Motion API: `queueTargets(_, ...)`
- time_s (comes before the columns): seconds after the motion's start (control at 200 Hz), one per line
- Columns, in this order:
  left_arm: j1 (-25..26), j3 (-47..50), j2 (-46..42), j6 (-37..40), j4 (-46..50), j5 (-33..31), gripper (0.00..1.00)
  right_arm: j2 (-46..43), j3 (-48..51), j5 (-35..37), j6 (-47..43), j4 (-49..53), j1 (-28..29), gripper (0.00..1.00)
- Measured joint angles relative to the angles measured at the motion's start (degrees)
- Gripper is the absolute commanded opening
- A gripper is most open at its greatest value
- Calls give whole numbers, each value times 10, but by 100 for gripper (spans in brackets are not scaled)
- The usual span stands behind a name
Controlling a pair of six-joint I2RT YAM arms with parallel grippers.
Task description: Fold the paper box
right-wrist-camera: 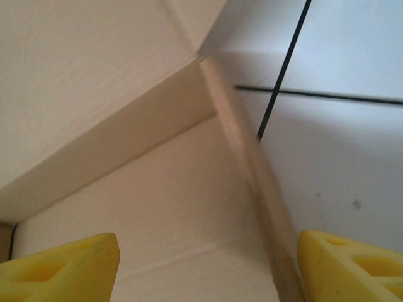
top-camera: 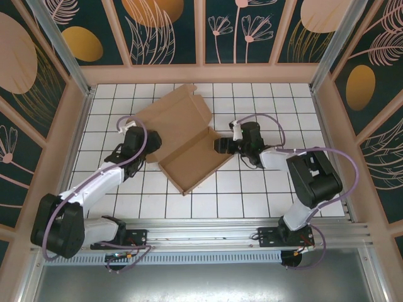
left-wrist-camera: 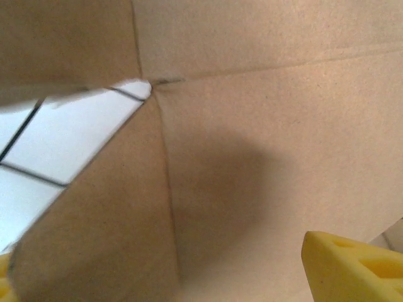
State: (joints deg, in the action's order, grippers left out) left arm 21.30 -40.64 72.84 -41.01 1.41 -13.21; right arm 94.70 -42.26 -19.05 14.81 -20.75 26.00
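Observation:
The paper box (top-camera: 189, 141) lies slanted across the middle of the white tiled table, a brown cardboard tray with raised walls and its lid spread flat toward the back left. My left gripper (top-camera: 150, 146) is at the tray's left side. In the left wrist view its jaws (left-wrist-camera: 157, 264) stand wide, one yellow finger (left-wrist-camera: 352, 264) showing, with a cardboard panel and fold crease (left-wrist-camera: 252, 157) close in front. My right gripper (top-camera: 218, 146) is at the tray's right corner, open. Its yellow fingers (right-wrist-camera: 63, 267) straddle the box's side wall (right-wrist-camera: 258, 182), which runs close to the right-hand finger.
Pink-framed panels with leaf patterns wall in the table (top-camera: 271, 189) on three sides. An aluminium rail (top-camera: 208, 229) with both arm bases runs along the near edge. Bare tiles lie in front of the box and to its right.

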Motion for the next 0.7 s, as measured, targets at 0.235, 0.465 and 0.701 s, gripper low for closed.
queueTargets(0.235,-6,-75,85,42,-47,45,78,-48,46,48,11,11,65,67)
queueTargets(0.465,-7,-114,117,86,-56,71,79,-115,78,75,9,55,110,73)
queueTargets(0.701,-6,-102,107,118,-78,92,78,-171,43,70,-26,31,26,74)
